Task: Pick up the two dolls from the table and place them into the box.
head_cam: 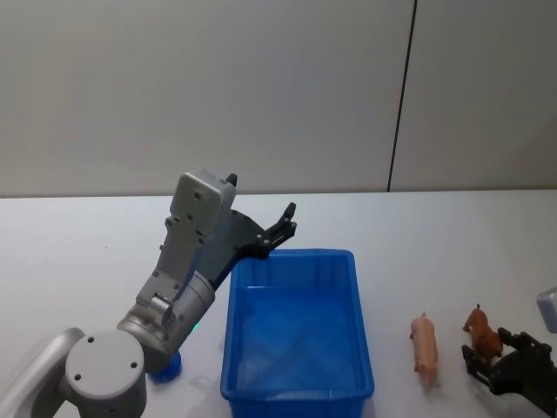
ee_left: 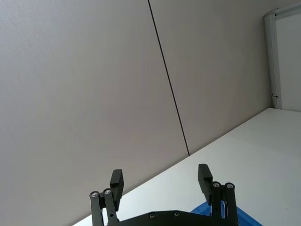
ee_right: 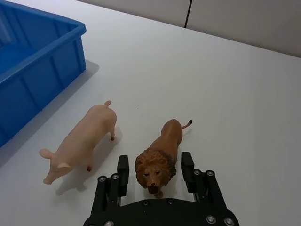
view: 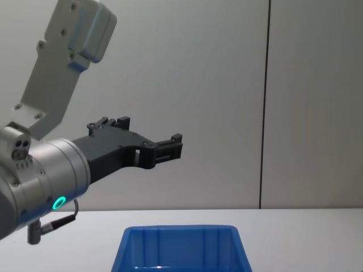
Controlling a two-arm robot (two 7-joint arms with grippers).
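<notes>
Straddling the brown maned lion figure [ee_right: 161, 153] with fingers apart, your right gripper [ee_right: 155, 162] has boxed nothing yet: the blue plastic box [head_cam: 291, 256] sits empty, the pink pig figure [ee_right: 84, 139] lies on the tabletop [ee_right: 225, 94], and the left gripper [ee_left: 160, 174] hangs raised above the box's far corner, fingers apart.

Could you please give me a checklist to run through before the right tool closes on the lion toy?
1. Right tool open: ok, its fingers stand apart, one on each side of the lion toy.
2. Lion toy upright on the table: ok.
3. Pig toy outside the fingers: ok, beside the lion, not touching it.
4. Box ready to receive: ok, nothing visible inside.
5. Left tool out of the way: ok, open, empty, raised near the box's far rim.
</notes>
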